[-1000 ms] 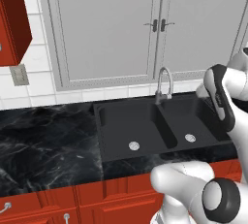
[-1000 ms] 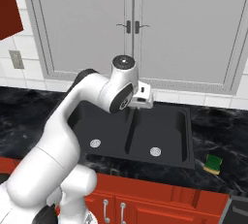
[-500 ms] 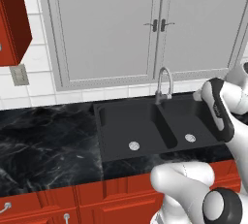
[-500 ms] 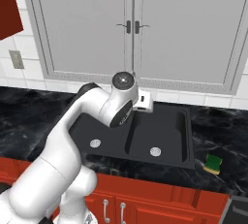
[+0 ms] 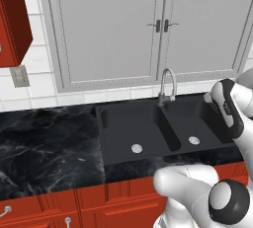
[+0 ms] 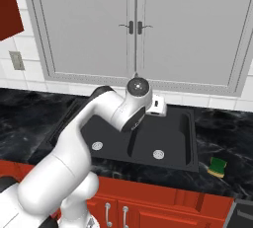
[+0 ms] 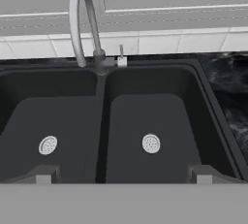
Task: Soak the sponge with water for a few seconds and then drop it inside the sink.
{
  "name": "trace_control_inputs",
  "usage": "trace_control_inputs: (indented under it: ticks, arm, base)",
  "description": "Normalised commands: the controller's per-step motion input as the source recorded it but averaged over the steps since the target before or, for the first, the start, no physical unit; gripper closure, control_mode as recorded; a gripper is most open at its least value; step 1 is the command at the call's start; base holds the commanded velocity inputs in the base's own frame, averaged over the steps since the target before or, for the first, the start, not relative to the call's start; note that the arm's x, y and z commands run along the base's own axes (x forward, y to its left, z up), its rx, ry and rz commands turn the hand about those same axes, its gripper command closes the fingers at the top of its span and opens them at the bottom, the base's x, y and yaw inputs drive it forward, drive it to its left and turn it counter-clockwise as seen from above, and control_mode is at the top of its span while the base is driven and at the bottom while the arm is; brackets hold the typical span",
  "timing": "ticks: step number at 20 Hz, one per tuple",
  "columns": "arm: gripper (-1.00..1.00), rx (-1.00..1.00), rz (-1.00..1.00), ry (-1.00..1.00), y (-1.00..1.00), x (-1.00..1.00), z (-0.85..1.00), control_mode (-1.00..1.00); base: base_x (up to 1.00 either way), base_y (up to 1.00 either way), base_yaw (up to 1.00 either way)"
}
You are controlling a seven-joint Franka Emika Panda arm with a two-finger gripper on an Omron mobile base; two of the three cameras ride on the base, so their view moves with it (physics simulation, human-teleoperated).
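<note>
Set into the black marbled tabletop [image 6: 29,123]: one matte black sink [image 6: 190,138], two basins side by side, each with a round silver drain [image 7: 151,143]. No stream runs from the faucet.

At the back rim of the sink, on the divider between the basins: one curved silver faucet [image 7: 80,19], with a small lever [image 7: 121,56] just beside its base.

On the tabletop to the right of the sink, near the front edge and apart from the sink's rim: one sponge [image 6: 217,167], yellow with a dark green top, lying flat.

Above the sink, over the right basin: one claw [image 7: 123,174], looking down into both basins, its two dark fingertips [image 7: 43,174] standing wide apart with nothing between them. It is well apart from the sponge.

Behind the sink: a white tiled wall [image 5: 39,91] and grey double cabinet doors [image 6: 133,24] with dark handles.

Below the tabletop: red cabinet fronts [image 5: 99,207].
</note>
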Motion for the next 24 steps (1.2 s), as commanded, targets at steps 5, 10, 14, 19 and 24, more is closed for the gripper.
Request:
trace_control_inputs:
  ticks: [5,10,14,19,24]
  arm:
    - [-1.0,0.03,0.0,-0.03,-0.31,0.14,0.0,-1.0]
    - [-1.0,0.02,0.0,-0.08,0.0,0.3,0.0,-1.0]
    - [-1.0,0.01,0.0,-0.11,0.0,0.39,0.0,-1.0]
    - [-1.0,0.0,0.0,-0.14,0.0,0.46,-0.01,-1.0]
    - [-1.0,0.01,0.0,-0.19,-0.12,0.34,-0.1,-1.0]
  base:
    - [0.0,0.0,0.0]
    - [0.0,0.0,0.0]
    - [0.0,0.0,0.0]
    - [0.0,0.0,0.0]
    - [0.0,0.0,0.0]
